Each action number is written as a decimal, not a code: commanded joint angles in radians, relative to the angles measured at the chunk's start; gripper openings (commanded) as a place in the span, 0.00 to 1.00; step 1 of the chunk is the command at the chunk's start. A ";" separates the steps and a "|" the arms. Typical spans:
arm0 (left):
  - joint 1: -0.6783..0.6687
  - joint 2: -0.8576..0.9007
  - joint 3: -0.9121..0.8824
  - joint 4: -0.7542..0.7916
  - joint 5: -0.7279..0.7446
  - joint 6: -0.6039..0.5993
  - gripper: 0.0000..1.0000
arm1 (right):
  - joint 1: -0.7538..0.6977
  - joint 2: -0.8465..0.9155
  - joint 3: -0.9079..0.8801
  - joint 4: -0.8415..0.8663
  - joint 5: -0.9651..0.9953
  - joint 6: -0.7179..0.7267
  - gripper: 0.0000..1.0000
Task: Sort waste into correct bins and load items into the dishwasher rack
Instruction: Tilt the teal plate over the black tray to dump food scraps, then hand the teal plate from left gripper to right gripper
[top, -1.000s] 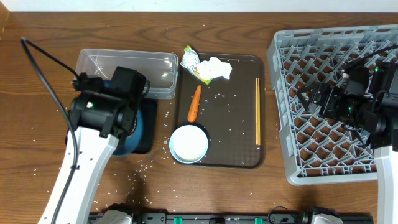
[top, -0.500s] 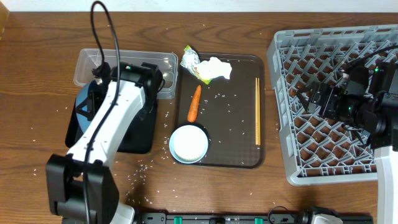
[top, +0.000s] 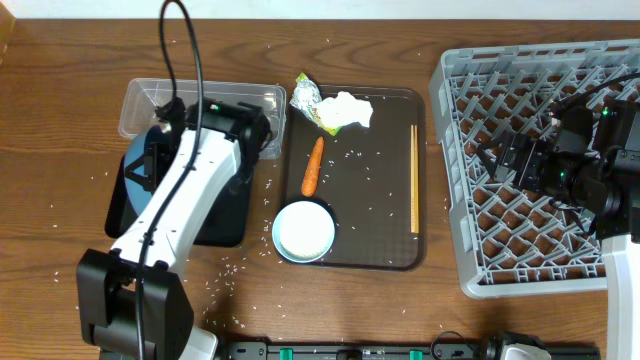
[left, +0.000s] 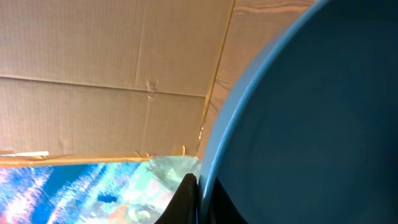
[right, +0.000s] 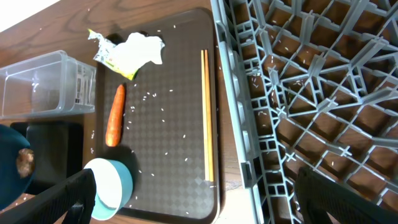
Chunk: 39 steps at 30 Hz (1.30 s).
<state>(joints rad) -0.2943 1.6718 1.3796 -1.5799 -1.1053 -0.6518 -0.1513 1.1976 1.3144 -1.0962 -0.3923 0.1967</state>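
Observation:
My left gripper (left: 199, 196) is shut on the rim of the dark-blue plate (left: 311, 112). In the overhead view the plate (top: 133, 172) is tilted over the black tray (top: 215, 215), next to the clear tub (top: 200, 105). A brown food lump (right: 25, 160) lies on the plate. The tissue (top: 350, 108), wrapper (top: 305, 95), carrot (top: 313, 165), light-blue cup (top: 303, 230) and chopsticks (top: 414, 180) lie on the brown serving tray (top: 375, 255). My right gripper (right: 205, 205) is open and empty over the left part of the grey rack (top: 540, 150).
Loose rice is scattered over the serving tray, the wooden table (top: 60, 230) and the rack floor (right: 311, 93). The left arm's cable arcs above the clear tub. The rack's raised wall (right: 239, 124) stands right beside the serving tray's right edge.
The left arm has swung round and tipped the dark-blue plate up from lying over the black tray, shifting it left towards the clear tub. The right arm has not moved.

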 joint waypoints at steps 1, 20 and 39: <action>0.006 -0.013 0.017 -0.017 -0.022 -0.027 0.06 | 0.009 0.002 0.006 -0.001 -0.003 -0.011 0.95; -0.006 -0.190 0.244 0.017 0.379 0.022 0.06 | 0.009 0.001 0.007 0.048 -0.272 -0.123 0.92; -0.264 -0.359 0.261 0.520 1.195 0.394 0.06 | 0.301 0.002 0.006 0.241 -0.365 -0.217 0.83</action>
<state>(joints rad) -0.5373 1.3178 1.6321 -1.0779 0.0547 -0.2813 0.1112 1.1976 1.3144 -0.8555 -0.8825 -0.0059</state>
